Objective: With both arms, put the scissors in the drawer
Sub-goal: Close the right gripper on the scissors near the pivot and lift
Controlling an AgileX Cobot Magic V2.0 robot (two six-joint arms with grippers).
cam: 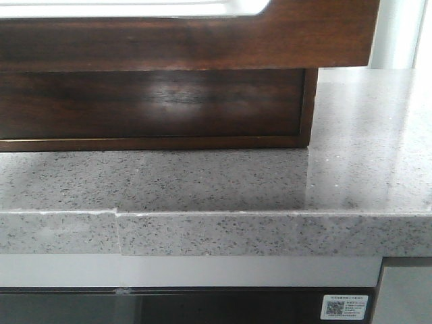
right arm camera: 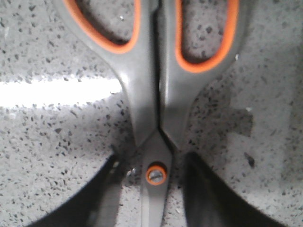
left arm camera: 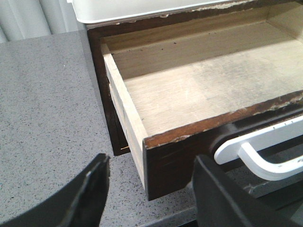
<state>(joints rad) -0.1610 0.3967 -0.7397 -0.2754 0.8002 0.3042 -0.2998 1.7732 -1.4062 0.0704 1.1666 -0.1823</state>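
Drawer (left arm camera: 199, 90) pulled open, upper right of left wrist frame; left jaws apart, holding nothing. Right jaws straddled scissors (right arm camera: 156, 94) pivot mid-frame on desk (right arm camera: 52, 156), maybe touching, couldn't tell.

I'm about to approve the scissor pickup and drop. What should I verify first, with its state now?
1. Dark brown wooden drawer pulled open: ok.
2. Drawer floor free of items where visible: ok.
3. Right gripper straddles the grey, orange-lined scissors at the pivot: ok.
4. Scissors clamped: not ok, fingers apart.
5. Left gripper holding the white drawer handle: not ok, open beside it.
6. Scissor blades closed: ok.
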